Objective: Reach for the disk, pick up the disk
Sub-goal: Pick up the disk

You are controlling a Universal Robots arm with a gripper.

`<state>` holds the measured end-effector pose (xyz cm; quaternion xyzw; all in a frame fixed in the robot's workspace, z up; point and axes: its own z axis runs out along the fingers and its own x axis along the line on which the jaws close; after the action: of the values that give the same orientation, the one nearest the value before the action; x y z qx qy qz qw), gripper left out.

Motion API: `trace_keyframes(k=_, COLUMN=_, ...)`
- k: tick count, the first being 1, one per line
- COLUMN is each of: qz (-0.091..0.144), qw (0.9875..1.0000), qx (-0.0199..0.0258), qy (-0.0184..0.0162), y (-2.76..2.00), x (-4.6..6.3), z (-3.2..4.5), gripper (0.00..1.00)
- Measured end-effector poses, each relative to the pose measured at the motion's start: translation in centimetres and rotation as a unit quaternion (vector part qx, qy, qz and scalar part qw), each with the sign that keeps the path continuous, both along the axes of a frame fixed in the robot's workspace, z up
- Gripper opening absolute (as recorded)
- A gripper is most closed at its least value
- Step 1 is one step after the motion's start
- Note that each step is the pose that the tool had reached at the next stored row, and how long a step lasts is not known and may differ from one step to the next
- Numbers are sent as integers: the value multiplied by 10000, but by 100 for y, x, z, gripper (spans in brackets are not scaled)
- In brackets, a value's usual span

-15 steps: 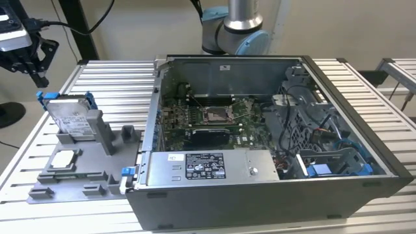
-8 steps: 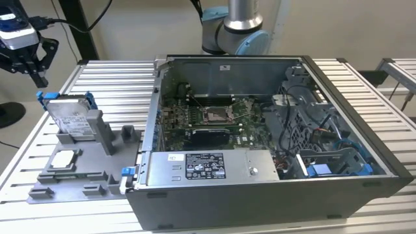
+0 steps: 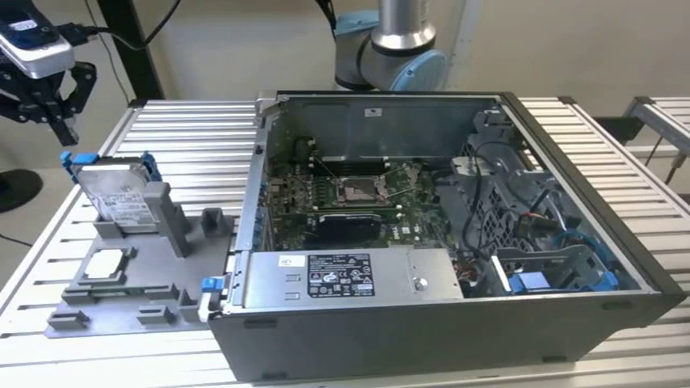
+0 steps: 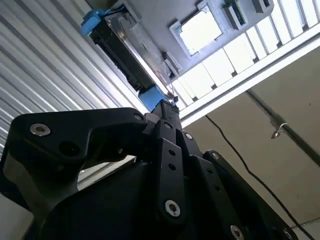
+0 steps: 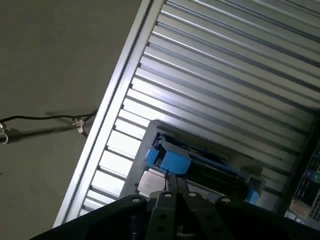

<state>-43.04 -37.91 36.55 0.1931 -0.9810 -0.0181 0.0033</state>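
The disk is a silver-grey drive with a white label and a bright blue bracket. It stands tilted on edge in a grey fixture on the exterior view's left. My gripper hangs above and slightly left of the disk's top edge, apart from it, with its black fingers drawn together and nothing between them. In the second wrist view the fingertips meet just short of the disk's blue corner. The first wrist view has the gripper over the disk's top edge.
An open computer case takes up the middle and right of the slatted aluminium table. A white square chip lies in the fixture in front of the disk. The table's left edge and a floor cable lie beside the fixture.
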Motion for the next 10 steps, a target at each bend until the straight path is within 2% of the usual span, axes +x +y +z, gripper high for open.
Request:
trace_keyframes(k=5, qz=444, qw=9990, qx=0, qy=0, y=0, x=0, z=0, gripper=0)
trace_keyframes(k=8, qz=703, qw=9975, qx=0, qy=0, y=0, x=0, z=0, gripper=0)
trace_keyframes(k=10, qz=883, qw=9961, qx=0, qy=0, y=0, x=0, z=0, gripper=0)
